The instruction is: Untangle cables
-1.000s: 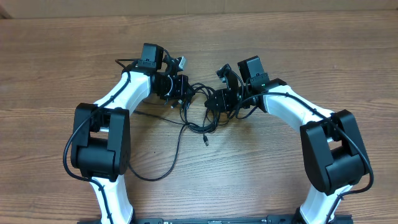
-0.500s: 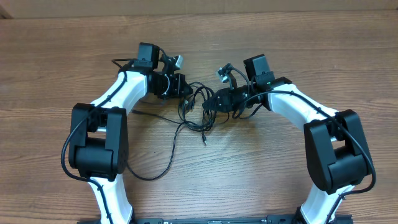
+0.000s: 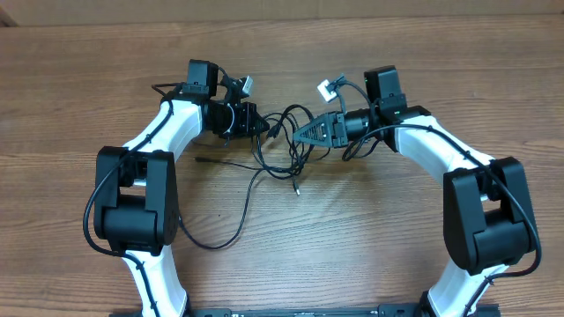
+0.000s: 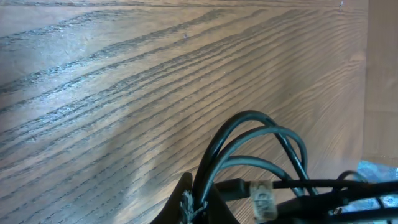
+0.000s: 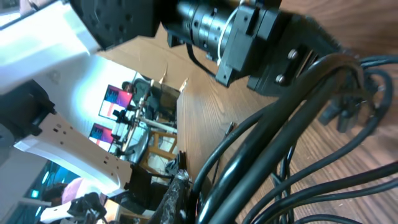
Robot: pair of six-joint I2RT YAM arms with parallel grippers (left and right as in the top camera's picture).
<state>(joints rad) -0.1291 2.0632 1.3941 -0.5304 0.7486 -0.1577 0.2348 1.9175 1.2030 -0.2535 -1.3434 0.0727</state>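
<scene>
The cables [image 3: 280,148] sit as one knot in the middle of the table [image 3: 79,62], toward its far side and right between my two wrists. One long strand runs off the knot to the near left in a wide curve. A short plug end [image 3: 298,187] lies just near of the knot.

My left jaws are together and clamped on strands at the knot's left edge. My right jaws are likewise pinched shut on strands at its right edge.

I judge the step in hand to be drawing the two sides apart. To do it well I would pull slowly and level, left jaws leftward and right jaws rightward. I would watch whether the loops slip open or cinch tighter, and ease off the moment they cinch. A small lift should let the trailing strand slide without dragging on the wood.

From overhead I get the whole layout but not my grip. The left wrist camera shows the cables [image 4: 249,134] arching up out of my closed tips, with a pale-labelled plug [image 4: 263,200] beside them. The right wrist camera shows the cables [image 5: 273,149] as a thick bundle running diagonally past my tips, with the left arm [image 5: 249,37] just beyond. Which strand crosses which I cannot tell.
</scene>
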